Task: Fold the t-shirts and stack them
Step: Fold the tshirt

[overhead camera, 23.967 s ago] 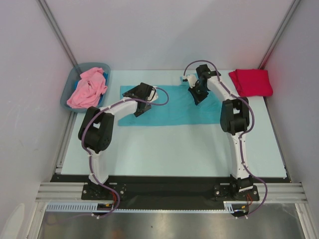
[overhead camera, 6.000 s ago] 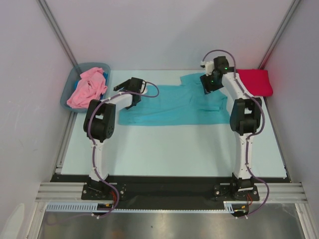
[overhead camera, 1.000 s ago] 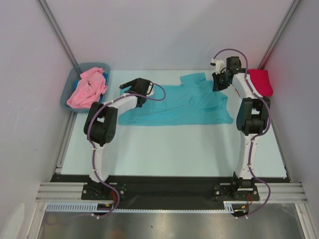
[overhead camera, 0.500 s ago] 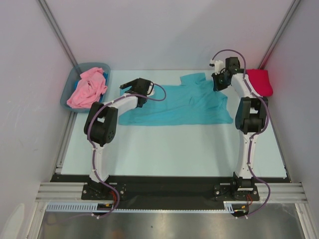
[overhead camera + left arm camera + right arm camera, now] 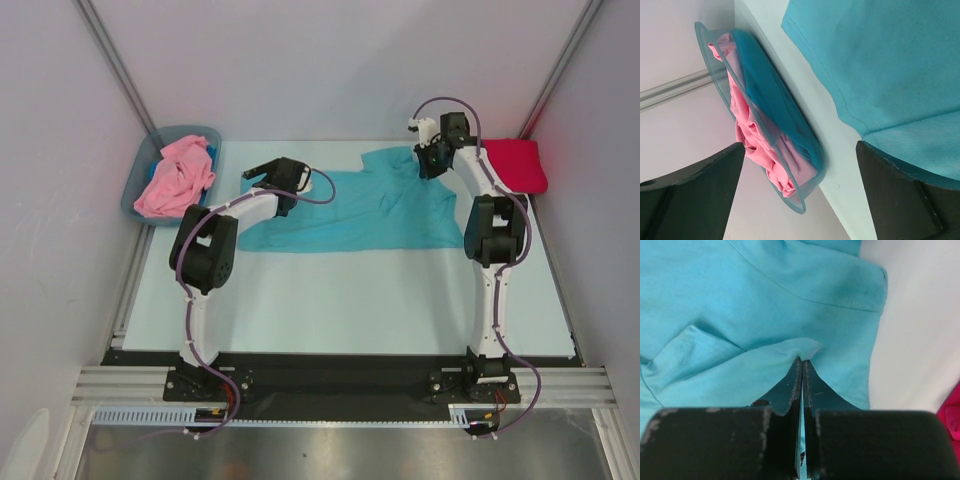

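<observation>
The teal t-shirt [image 5: 350, 210] lies spread on the table at the back centre. My right gripper [image 5: 428, 160] is shut on a pinch of the teal t-shirt [image 5: 805, 347] near its right upper part, and the cloth is bunched there. My left gripper [image 5: 262, 170] is open and empty above the shirt's left end; the teal t-shirt [image 5: 890, 65] fills the upper right of the left wrist view. The crimson t-shirt [image 5: 515, 163] lies folded at the back right. The pink t-shirt [image 5: 175, 175] lies crumpled in the grey-blue bin [image 5: 140, 180].
The bin [image 5: 785, 165] stands by the left wall, with the pink shirt [image 5: 757, 150] and a teal cloth in it. White walls close in at the left, back and right. The crimson shirt's edge [image 5: 951, 415] shows beside my right gripper.
My right gripper has moved left and a little back with the teal cloth in it, uncovering more of the crimson shirt. The left arm has hardly moved.
</observation>
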Tool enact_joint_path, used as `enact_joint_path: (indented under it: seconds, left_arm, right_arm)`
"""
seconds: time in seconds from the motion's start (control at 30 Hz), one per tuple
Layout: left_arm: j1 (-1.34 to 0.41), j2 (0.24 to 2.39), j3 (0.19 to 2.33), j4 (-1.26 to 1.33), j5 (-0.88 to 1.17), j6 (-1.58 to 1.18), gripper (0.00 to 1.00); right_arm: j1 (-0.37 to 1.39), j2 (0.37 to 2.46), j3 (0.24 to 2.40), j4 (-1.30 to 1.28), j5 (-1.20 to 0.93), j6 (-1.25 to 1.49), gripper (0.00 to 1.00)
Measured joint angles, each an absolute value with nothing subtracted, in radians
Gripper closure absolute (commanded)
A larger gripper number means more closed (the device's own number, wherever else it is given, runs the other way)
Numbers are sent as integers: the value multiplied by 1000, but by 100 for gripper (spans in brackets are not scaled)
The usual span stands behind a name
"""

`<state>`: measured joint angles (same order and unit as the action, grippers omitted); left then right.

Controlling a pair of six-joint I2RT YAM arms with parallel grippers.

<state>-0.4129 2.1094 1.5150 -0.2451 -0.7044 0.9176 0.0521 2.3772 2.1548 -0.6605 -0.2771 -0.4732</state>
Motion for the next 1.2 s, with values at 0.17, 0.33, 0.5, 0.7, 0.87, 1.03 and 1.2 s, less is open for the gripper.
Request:
enact_joint_path:
  seconds: [0.17,0.33,0.5,0.7,0.87,1.03,1.2]
  left_arm:
    - [-413,2109,1515,-245,-704,917,0]
    - [-413,2109,1515,-245,-704,917,0]
    - [-413,2109,1515,-245,-704,916,0]
    - [-415,2109,1515,-245,-704,916,0]
    - [-419,2109,1515,-245,-704,916,0]
    - [-419,2109,1515,-245,-703,915,0]
    - [-419,2109,1515,-245,-703,913,0]
  right_arm:
    - [54,2399,2155,-661,-259,-477,100]
    - [57,2416,2155,-661,-232,-488,80]
    - [63,2418,2155,-660,-200,-498,61]
    - [75,2418,2155,-651,-138,-499,55]
    - [86,2418,2169,-654,-116,-499,55]
    - [126,2397,2195,-693,-136,-499,57]
    - [200,2378,2195,-725,-175,-489,59]
